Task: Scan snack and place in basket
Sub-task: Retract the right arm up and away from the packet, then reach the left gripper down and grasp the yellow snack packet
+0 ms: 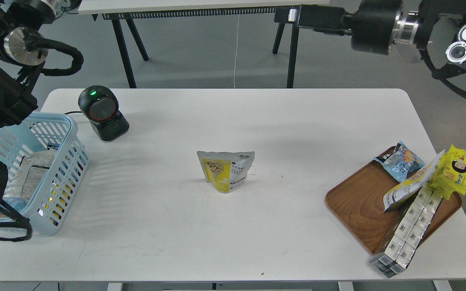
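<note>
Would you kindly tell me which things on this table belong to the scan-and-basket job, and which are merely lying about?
Belong to the job:
- pouch, standing upright mid-table
- scanner, green light on
- basket, at the left edge, already holding packets

Lying about:
- tray at the right
- blue packet on the tray
- yellow cartoon-face pack
- white box strip, overhanging the tray

**Grey floor, white furniture, soft light**

A white tabletop (257, 121) with rounded corners fills most of the view, lit evenly, with faint striped shadows on its left part. Behind it lies a plain grey floor (208, 52). At the far edge stands a second table (184, 6) on black angled legs, and a thin white cord (236, 52) hangs down from it.
</note>
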### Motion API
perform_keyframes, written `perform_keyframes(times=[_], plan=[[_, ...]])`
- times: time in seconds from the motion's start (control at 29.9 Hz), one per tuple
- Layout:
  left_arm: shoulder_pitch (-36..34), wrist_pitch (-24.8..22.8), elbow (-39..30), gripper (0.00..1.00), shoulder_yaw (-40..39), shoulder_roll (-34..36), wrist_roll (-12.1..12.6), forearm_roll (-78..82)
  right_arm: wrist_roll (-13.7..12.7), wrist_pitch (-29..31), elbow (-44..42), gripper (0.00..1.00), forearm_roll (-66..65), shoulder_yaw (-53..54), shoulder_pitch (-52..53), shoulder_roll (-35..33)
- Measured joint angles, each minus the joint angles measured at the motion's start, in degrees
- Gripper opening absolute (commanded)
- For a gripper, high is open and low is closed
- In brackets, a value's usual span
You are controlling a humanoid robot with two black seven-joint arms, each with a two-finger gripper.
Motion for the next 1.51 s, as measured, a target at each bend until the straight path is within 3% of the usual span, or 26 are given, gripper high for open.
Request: perform_keyframes(times=[0.3,0.57,0.84,1.1,1.51], plan=[[0.2,0.0,-17.3,0.99,0.2,5.7,-0.1,23.1,0.0,-0.2,-8.8,0.99,31.9,4.5,-10.7,-1.3],[1.0,0.0,-34.2,0.99,2.8,10.0,-0.6,51.3,0.0,1.6,-20.4,0.97,58.7,13.2,-17.7,3.2],[0.5,0.0,-47.5,0.96,10.4,10.0,-2.8,77.9,0.0,6.3,-26.4,0.99,65.3,21.6,-25.4,9.0],[1.0,0.0,-51.0,0.94,20.4,7.2,-5.2,101.8,-3.2,10.7,-26.8,0.99,66.3,32.3,-31.8,14.4],[1.4,0.0,-49.7,0.90,26.3,5.6,-5.5,113.3,-3.1,10.7,-26.7,0.99,66.3,34.1,-35.3,14.6]])
